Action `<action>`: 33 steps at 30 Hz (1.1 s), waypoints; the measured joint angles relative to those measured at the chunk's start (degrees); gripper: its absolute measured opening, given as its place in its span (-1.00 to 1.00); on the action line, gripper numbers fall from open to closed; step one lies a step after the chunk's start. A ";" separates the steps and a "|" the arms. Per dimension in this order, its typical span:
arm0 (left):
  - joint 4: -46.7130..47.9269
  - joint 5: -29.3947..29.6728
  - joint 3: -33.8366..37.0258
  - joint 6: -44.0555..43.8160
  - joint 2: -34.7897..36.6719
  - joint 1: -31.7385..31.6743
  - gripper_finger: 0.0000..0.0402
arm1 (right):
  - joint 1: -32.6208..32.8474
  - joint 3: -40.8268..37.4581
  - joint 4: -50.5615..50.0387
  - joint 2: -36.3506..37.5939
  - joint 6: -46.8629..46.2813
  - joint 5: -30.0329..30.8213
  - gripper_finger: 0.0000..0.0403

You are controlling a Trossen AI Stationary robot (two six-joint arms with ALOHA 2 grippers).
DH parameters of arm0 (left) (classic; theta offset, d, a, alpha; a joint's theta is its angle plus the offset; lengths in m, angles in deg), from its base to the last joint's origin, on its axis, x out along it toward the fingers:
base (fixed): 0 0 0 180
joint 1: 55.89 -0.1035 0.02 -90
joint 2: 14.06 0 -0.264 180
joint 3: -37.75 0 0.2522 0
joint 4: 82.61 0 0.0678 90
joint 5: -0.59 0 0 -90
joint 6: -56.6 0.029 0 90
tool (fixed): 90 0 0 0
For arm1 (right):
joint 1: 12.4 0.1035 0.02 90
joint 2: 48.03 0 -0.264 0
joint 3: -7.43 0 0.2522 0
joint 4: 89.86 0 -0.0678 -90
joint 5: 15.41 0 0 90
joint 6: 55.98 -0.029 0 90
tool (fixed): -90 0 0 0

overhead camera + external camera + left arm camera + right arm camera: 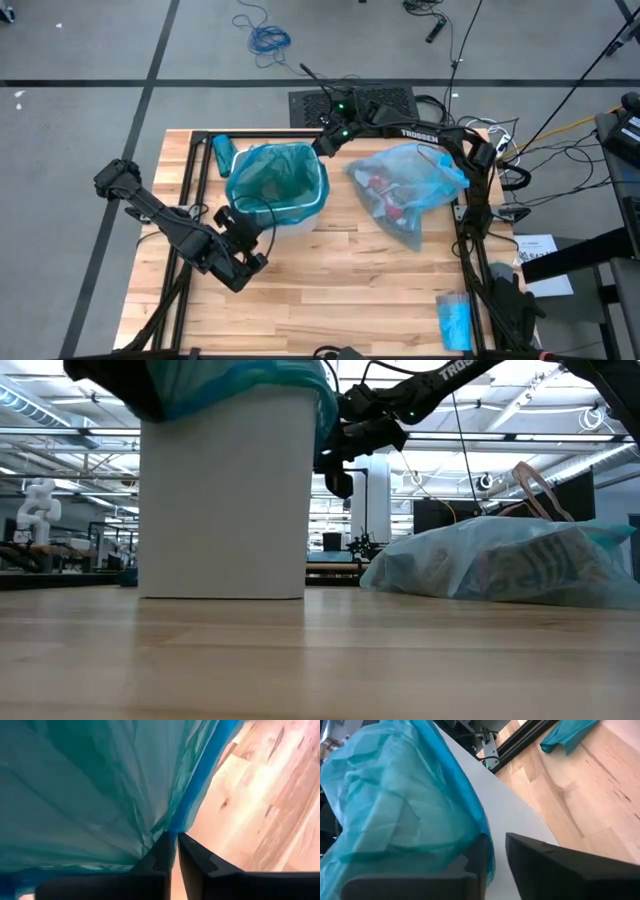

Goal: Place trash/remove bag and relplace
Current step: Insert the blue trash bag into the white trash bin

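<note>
At the white bin (300,215) on the wooden table (330,290), I work both arms around its rim, where a teal-green liner (272,175) is draped over the edge. My left arm reaches in low from the table's left side, elbow bent, and ends with my left gripper (243,222) at the bin's near-left rim. In the left wrist view its fingers (160,857) stand almost together, with only a thin slit between them and the liner's blue hem (187,812) running right down to their tips; I cannot tell whether the film is actually pinched. My right arm stretches across from the table's right side, its forearm passing above the full bag, and sets my right gripper (327,143) at the bin's far-right rim. Its fingers (540,865) are parted a little, with a fold of liner hanging against the inner face of one of them, beside the bin's white wall (515,815). Right of the bin, apart from it, the pale blue bag (410,190) lies on its side on the table, red trash (383,188) showing through the plastic.
</note>
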 joint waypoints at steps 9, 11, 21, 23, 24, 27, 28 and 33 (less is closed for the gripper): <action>0.35 0.05 -1.50 -0.48 0.02 0.66 -0.69 | -0.02 0.00 0.55 5.72 0.83 0.29 -0.48; 0.36 0.08 -2.07 -0.63 0.02 1.12 -0.69 | -0.26 0.00 0.27 7.03 1.01 0.66 -0.48; 0.41 0.17 -6.09 -0.63 0.02 3.71 -0.68 | -1.71 0.00 -3.65 9.27 1.62 1.70 -0.48; 0.44 0.20 -6.82 -0.63 0.02 4.26 -0.68 | -1.70 0.00 -4.00 9.31 1.64 1.71 -0.48; 0.52 0.21 -7.35 -0.63 0.02 4.57 -0.68 | -1.64 0.00 -3.93 9.49 1.66 1.72 -0.48; 0.85 0.24 -9.41 -0.49 0.02 5.40 -0.68 | -0.96 0.00 -3.23 10.77 2.08 2.24 -0.48; 0.90 0.29 -10.10 0.10 0.02 5.62 -0.68 | -0.73 0.00 -3.13 11.37 2.21 2.93 -0.48; 1.24 2.17 -14.79 4.00 0.00 6.12 -0.68 | 0.00 0.00 -3.08 14.80 2.72 3.42 -0.48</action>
